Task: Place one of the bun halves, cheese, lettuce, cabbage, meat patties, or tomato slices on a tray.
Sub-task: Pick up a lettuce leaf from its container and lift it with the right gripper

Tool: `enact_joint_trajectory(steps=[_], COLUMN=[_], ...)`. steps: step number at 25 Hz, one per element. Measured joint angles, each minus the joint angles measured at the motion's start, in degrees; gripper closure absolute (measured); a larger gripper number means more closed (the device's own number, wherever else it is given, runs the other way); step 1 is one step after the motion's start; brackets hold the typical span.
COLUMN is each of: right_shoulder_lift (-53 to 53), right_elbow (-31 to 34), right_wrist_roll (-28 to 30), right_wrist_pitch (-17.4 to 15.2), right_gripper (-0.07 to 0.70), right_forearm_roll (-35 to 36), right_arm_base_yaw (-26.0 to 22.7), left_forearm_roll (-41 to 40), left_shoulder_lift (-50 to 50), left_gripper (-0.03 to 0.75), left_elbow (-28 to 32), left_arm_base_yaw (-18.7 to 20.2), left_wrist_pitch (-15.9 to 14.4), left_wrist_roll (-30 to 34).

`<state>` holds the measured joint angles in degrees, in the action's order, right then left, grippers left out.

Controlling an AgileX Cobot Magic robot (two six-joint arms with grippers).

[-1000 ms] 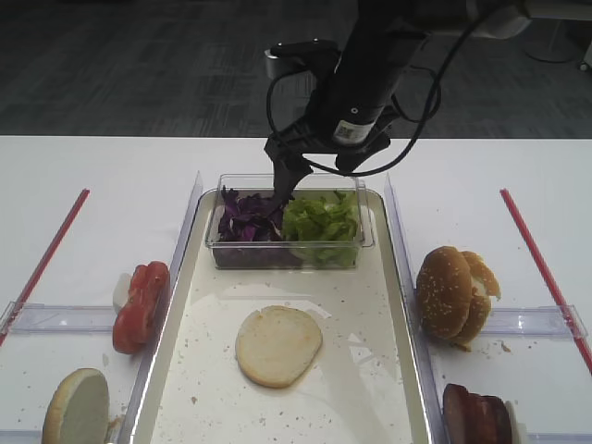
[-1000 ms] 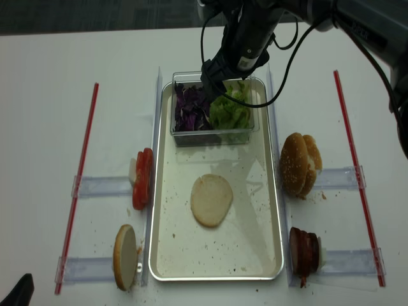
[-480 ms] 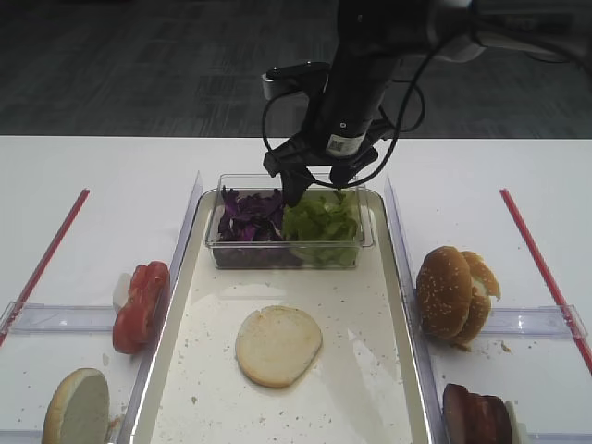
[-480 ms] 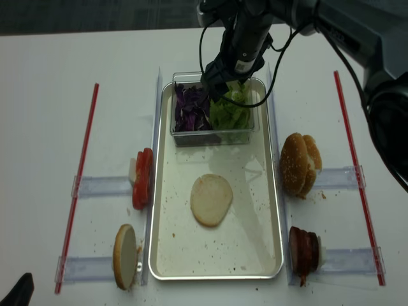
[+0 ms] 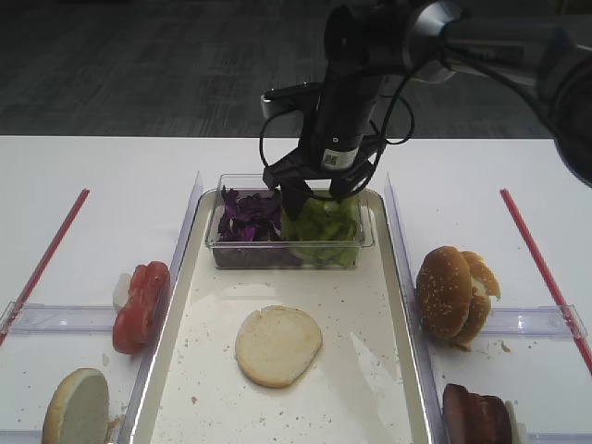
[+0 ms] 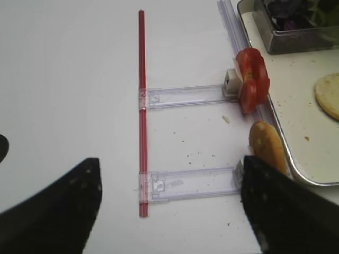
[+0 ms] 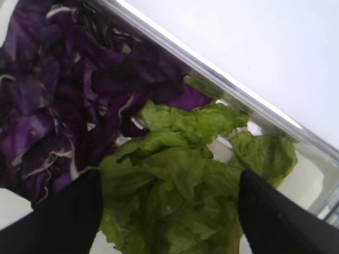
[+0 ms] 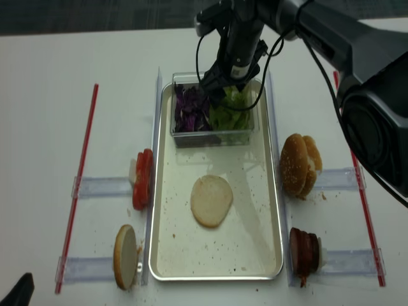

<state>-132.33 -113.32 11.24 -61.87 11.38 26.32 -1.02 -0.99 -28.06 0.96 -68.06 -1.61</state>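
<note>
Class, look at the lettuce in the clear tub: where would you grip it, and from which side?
Grip the raised, ruffled middle of the lettuce from straight above. The tub's walls block any sideways approach, and the crinkled folds give the jaws something to pinch, clear of the cabbage beside it.

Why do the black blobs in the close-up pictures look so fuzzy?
In the right wrist view the pincer fingers sit so near the lens that they blur, while the lettuce between them stays fairly sharp. In the left wrist view the dark fingers are just as soft, yet the tomato slices beyond look crisp.
</note>
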Motion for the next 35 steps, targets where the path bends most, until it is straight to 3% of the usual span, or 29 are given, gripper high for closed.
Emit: enact_joint_trajectory(steps=[7, 13, 19, 35], right_shoulder_lift=[-1.51, -1.54, -1.54, -1.54], right_elbow=[0.0, 0.0, 0.0, 0.0], right_wrist_roll=[-0.12, -0.5, -0.89, -1.02], right_wrist_pitch=[-0.09, -0.09, -0.37, -1.69], right_gripper=[0.086, 0.178, 0.223, 0.571], right_forearm_roll=[-0.28, -0.28, -0.28, -0.42], right_arm_base_yaw=[0.0, 0.0, 0.0, 0.0], left_forearm_roll=[0.0, 0.0, 0.0, 0.0], left_shoulder_lift=[0.0, 0.0, 0.0, 0.0], left_gripper=[0.212, 0.213, 0.213, 0.213], left_elbow=[0.0, 0.0, 0.0, 0.0], left_arm_base_yaw=[0.0, 0.0, 0.0, 0.0], left_wrist_pitch=[0.0, 0.0, 0.0, 0.0], left_wrist_roll=[0.0, 0.0, 0.0, 0.0])
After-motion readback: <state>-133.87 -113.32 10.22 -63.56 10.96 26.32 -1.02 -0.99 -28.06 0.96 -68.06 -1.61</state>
